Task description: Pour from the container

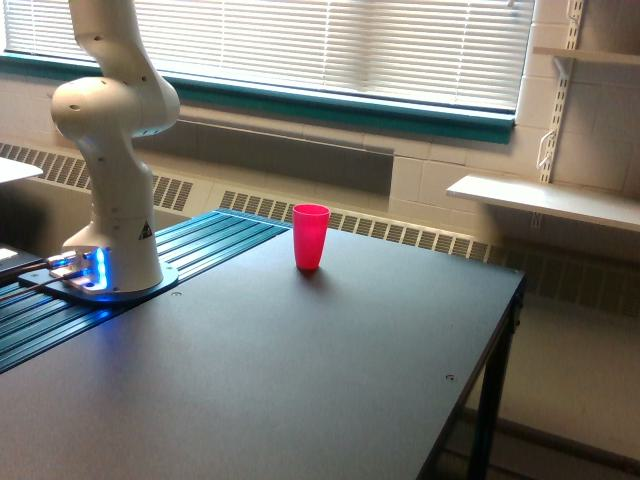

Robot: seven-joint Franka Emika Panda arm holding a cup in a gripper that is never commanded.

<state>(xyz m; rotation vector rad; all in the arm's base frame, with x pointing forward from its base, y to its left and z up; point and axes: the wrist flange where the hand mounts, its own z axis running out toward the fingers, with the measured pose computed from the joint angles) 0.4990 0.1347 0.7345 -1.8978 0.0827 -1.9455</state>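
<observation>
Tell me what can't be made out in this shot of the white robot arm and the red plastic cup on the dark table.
- Gripper and anything it holds: out of the exterior view; the white robot arm is cut off by the top edge.
- Clear container: not in view.
- Inside of the opaque red plastic cup: hidden by its wall.
- Dark table: near side cut off by the bottom edge.

No readable text shows anywhere; the white robot arm's lower column [125,225] bears only a small black triangular warning sign [145,231].
</observation>
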